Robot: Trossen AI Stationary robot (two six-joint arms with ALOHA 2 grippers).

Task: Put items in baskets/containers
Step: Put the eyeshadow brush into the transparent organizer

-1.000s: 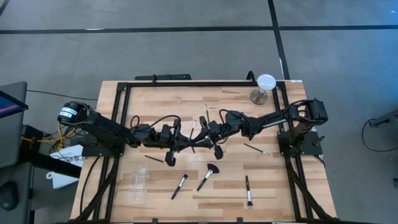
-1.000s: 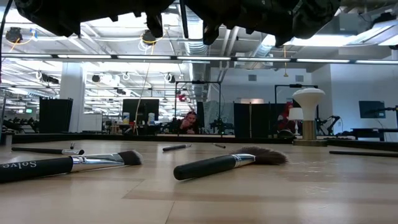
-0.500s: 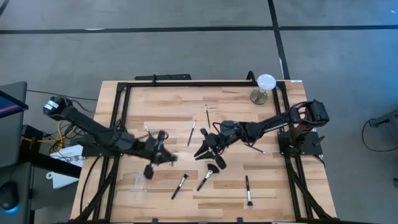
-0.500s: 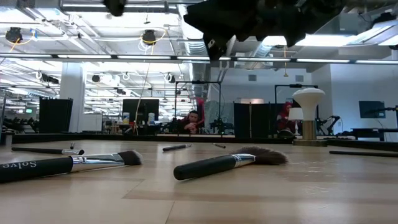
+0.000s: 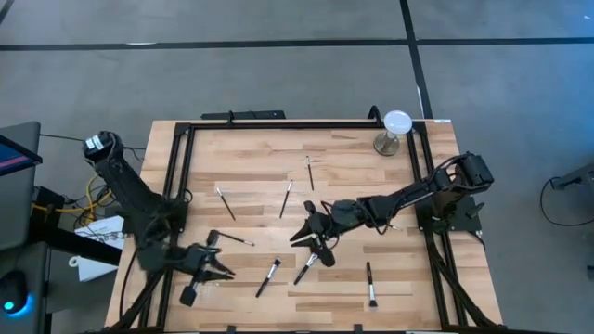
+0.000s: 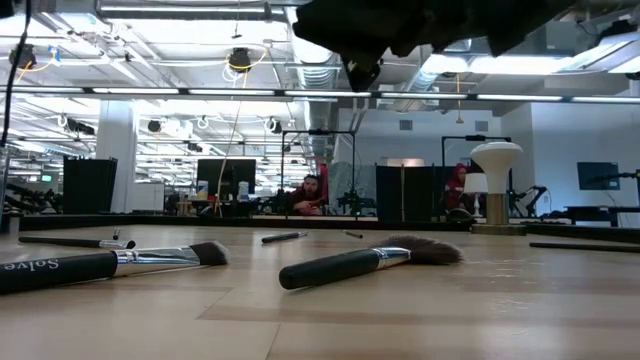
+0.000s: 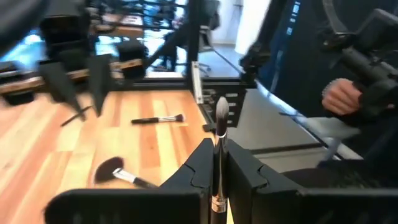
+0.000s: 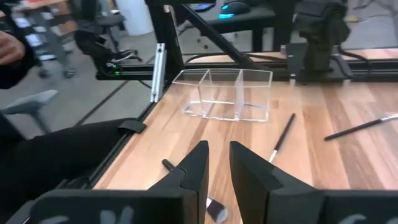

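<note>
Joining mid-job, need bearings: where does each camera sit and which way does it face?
High view: above the table, looking straight down; both arms show, left gripper, right gripper.
Low view: table-top height, looking across at the fan brush; an arm overhead.
Left wrist view: looks past its fingers, shut on a brush.
Right wrist view: past open fingers toward the clear tray.
Shared: high and low both show the fan brush.

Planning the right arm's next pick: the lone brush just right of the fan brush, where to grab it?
Take the brush mid-handle, straight from above, fingers closing across it. It lies flat, clear of the others, bristles toward the table edge, so the handle is free. The open right gripper, by the fan brush, is nearest; the left gripper is shut on another brush at the table's left.
</note>
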